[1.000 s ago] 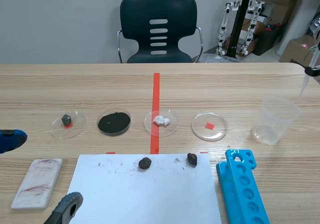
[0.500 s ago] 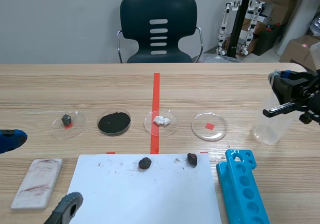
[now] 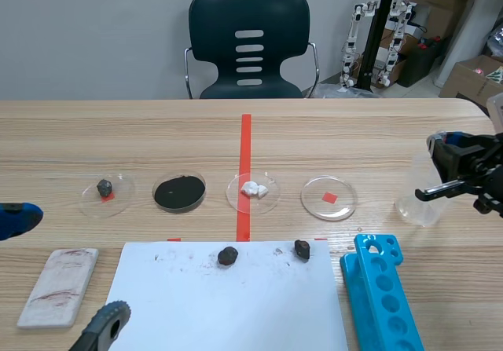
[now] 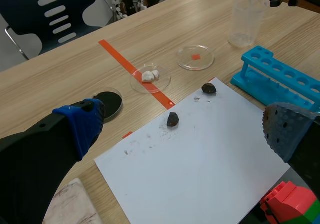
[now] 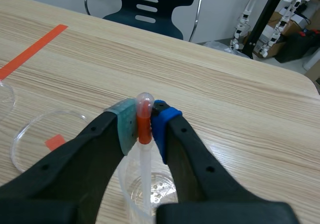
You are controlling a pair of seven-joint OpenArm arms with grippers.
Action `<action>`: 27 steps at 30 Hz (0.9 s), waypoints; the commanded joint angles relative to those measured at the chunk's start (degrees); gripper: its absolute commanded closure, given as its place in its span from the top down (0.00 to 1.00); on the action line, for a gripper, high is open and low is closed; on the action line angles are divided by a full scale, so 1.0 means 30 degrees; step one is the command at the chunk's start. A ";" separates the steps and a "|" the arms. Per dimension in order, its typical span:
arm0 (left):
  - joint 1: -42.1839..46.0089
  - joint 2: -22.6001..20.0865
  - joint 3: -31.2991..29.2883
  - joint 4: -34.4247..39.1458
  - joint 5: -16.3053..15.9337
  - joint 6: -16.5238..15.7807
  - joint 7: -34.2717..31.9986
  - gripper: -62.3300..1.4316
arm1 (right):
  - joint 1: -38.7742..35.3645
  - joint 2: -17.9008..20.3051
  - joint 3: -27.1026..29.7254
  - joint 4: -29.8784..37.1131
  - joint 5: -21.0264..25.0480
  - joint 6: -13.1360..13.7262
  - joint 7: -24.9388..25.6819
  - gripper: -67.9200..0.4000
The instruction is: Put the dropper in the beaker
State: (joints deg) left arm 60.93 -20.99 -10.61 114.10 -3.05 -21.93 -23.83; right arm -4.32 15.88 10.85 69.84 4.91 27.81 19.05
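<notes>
right fingers: clenched on the dropper, my grey-green pad and my blue pad pressing its orange-red bulb from either side, at the right end of the counter.
dropper: upright in my right fingers, bulb on top, clear tube going straight down inside the rim of the beaker; i cannot see its tip.
beaker: clear plastic, upright on the counter right under my right fingers, beyond the far end of the test tube rack.
left fingers: released and spread wide with nothing between them, well above the near left of the counter, beside the sheet of paper.
petri dishes: four in a row across the counter, holding a dark stone, black powder, white lumps, and the last, the bare dish, showing only a red tape square.
sheet of paper: white, near edge of the counter, with two dark rocks at its far edge and some dark smudges.
test tube rack: blue, lying just beside the paper's right edge.
streak plate: white slab with reddish marks, left of the paper.
chair: dark, standing behind the counter.
</notes>
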 commanded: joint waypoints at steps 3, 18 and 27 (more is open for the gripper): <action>-0.0051 0.0000 -0.0117 0.0240 -0.0182 -0.0036 -0.0255 1.00 | 0.0430 0.0255 0.0109 0.0372 0.0197 -0.0051 0.0262 0.44; -0.0051 0.0000 -0.0117 0.0240 -0.0182 -0.0036 -0.0255 1.00 | 0.0430 0.0255 0.0109 0.0372 0.0197 0.0015 0.0240 0.99; -0.0051 0.0000 -0.0117 0.0240 -0.0182 -0.0036 -0.0255 1.00 | 0.0430 0.0255 0.0109 0.0372 0.0204 0.0015 0.0131 0.99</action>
State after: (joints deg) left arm 60.93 -20.99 -10.61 114.10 -3.05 -21.93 -23.83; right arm -4.32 15.88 10.85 69.87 4.91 27.86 18.87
